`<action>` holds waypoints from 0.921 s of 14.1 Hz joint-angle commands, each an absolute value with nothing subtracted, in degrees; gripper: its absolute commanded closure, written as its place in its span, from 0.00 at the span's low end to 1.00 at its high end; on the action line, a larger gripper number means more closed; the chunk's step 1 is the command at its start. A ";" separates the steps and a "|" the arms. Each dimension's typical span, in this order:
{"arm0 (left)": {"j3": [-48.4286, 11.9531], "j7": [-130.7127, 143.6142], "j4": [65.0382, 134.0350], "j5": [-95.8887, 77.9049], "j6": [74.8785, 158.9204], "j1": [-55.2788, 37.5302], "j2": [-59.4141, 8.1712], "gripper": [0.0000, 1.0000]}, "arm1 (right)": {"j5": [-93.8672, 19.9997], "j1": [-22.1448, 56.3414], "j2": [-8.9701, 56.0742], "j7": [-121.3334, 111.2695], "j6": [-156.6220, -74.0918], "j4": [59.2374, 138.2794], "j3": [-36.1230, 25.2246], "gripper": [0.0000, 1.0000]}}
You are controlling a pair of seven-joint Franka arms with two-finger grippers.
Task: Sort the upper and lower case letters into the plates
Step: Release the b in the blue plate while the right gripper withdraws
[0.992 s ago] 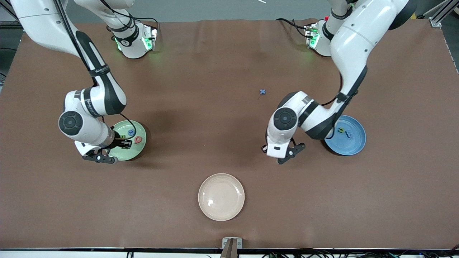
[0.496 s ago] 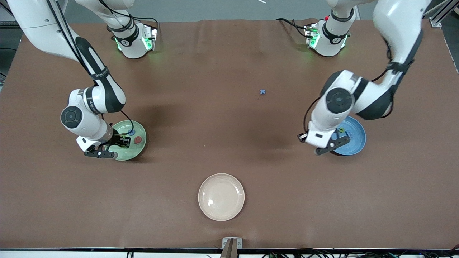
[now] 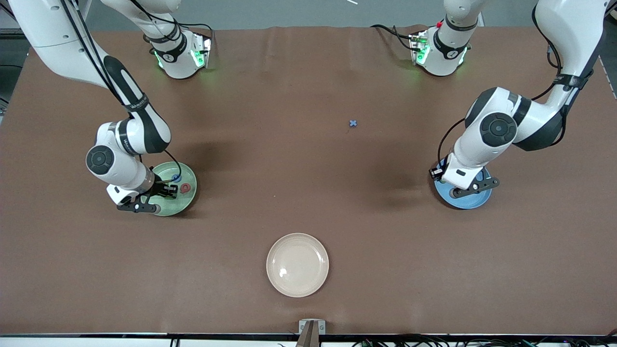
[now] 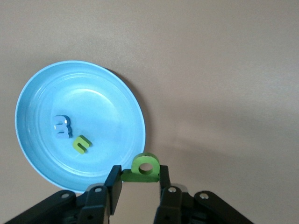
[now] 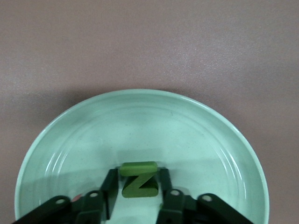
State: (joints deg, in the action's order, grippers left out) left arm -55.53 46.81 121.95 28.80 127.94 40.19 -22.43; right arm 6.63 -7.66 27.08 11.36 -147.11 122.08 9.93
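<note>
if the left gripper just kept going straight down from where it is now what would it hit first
Probably the blue plate, near its rim. The left gripper holds a green letter over that edge, so the letter would touch first; depth is hard to judge.

We see two glossy white arms with black bands at the joints and round dark grey caps on the elbows. Thin black cables loop along each arm down to the wrist. Green lights glow on both white bases, and the left arm's base carries a small red mark. The left gripper (image 4: 138,186) and the right gripper (image 5: 136,192) have black fingers with small silver screws.
</note>
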 commanded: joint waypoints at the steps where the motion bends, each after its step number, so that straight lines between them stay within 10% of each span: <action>1: -56.34 46.76 126.03 31.45 132.61 42.01 -21.18 0.84 | 5.80 -8.88 26.11 10.02 -145.30 121.73 11.07 0.00; 13: -55.37 47.80 132.19 47.61 144.23 51.33 -28.55 0.84 | 6.33 -8.88 15.38 5.99 -96.02 96.62 10.81 0.00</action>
